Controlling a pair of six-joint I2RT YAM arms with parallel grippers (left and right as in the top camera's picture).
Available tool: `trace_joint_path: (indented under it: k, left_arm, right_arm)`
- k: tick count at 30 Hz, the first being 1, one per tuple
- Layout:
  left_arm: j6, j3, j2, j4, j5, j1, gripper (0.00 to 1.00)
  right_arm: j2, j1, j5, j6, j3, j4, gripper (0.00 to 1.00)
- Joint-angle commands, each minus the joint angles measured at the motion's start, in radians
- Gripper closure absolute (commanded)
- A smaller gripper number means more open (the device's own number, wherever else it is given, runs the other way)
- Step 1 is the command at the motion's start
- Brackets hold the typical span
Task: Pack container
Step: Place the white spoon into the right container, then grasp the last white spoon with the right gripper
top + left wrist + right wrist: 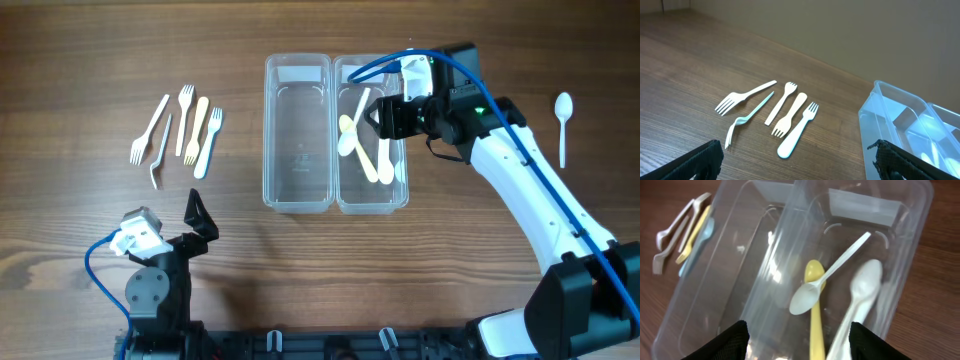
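Two clear plastic containers stand side by side: the left one (297, 135) holds nothing, the right one (372, 195) holds several spoons (362, 140). In the right wrist view these are a thin white spoon (832, 275), a yellow spoon (815, 310) and broad white spoons (860, 297). My right gripper (381, 118) is open and empty above the right container (900, 245). Several forks (180, 130) lie at the far left, also in the left wrist view (775, 112). One white spoon (564, 122) lies at the far right. My left gripper (198, 222) is open and empty, near the front.
The left container's corner shows in the left wrist view (890, 120). A blue cable (540, 170) runs along the right arm. The forks lie apart from the containers on the wooden table (80, 220).
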Motion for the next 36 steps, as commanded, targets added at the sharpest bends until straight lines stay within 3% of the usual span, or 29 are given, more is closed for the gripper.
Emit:
trace_joint_path:
  k: [1,5,10,11,13,16,20,25,36]
  left_arm:
    - [0.016,-0.006,-0.005,0.004,-0.009,0.008,0.00]
    - [0.016,-0.006,-0.005,0.004,-0.009,0.008,0.00]
    - [0.016,-0.006,-0.005,0.004,-0.009,0.008,0.00]
    - [0.016,-0.006,-0.005,0.004,-0.009,0.008,0.00]
    - [0.016,-0.006,-0.005,0.004,-0.009,0.008,0.00]
    - [0.016,-0.006,-0.005,0.004,-0.009,0.008,0.00]
    - [0.016,-0.006,-0.005,0.004,-0.009,0.008,0.00]
    - [0.016,-0.006,-0.005,0.004,-0.009,0.008,0.00]
    - [0.016,-0.006,-0.005,0.004,-0.009,0.008,0.00]
  right_arm:
    - [-0.013,-0.079,0.196,0.002,-0.007,-0.028,0.36]
    - [-0.029,-0.258,0.380,-0.032,-0.007,-0.061,0.36]
    - [-0.029,-0.584,0.391,-0.080,-0.007,-0.029,0.35]
    - [-0.029,-0.631,0.391,-0.084,-0.007,-0.012,0.27]
    - [-0.029,-0.724,0.391,-0.082,-0.007,0.051,0.01]
    - [-0.029,-0.796,0.352,-0.085,-0.007,0.079,0.00]
    - [0.004,-0.827,0.251,-0.254,-0.007,0.166,0.05]
    - [0.108,-0.826,0.247,-0.405,-0.007,0.264,0.04]
    - [0.401,-0.826,0.112,-0.415,-0.007,0.386,0.07]
